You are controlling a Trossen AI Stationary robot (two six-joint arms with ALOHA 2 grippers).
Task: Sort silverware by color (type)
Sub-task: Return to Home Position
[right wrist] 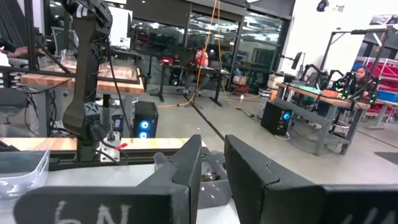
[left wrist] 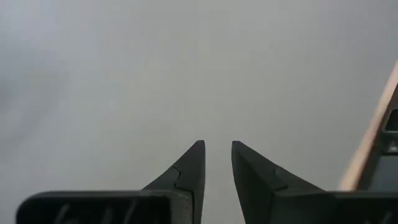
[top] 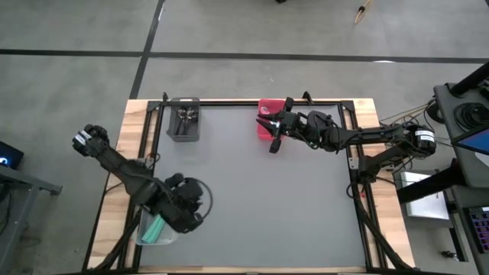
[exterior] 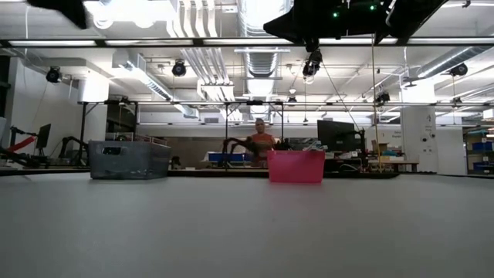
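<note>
Teal-handled spoons (top: 155,227) lie in a clear bin (top: 145,238) at the table's near left corner. Dark spoons (top: 186,118) lie in the grey bin (top: 183,131) at the far edge. The red bin (top: 265,131) stands to the right of it, with a pale item inside. My left gripper (top: 192,208) (left wrist: 217,146) hovers over bare table just right of the clear bin, fingers a little apart, nothing between them. My right gripper (top: 273,143) (right wrist: 212,140) is high over the red bin, also slightly open and empty.
The grey table top (top: 267,206) lies bare in the middle and on the right. A black frame and wooden border (top: 367,114) run round it. In the low view the grey bin (exterior: 129,160) and red bin (exterior: 296,166) stand at the far edge, with a person (exterior: 261,140) seated beyond.
</note>
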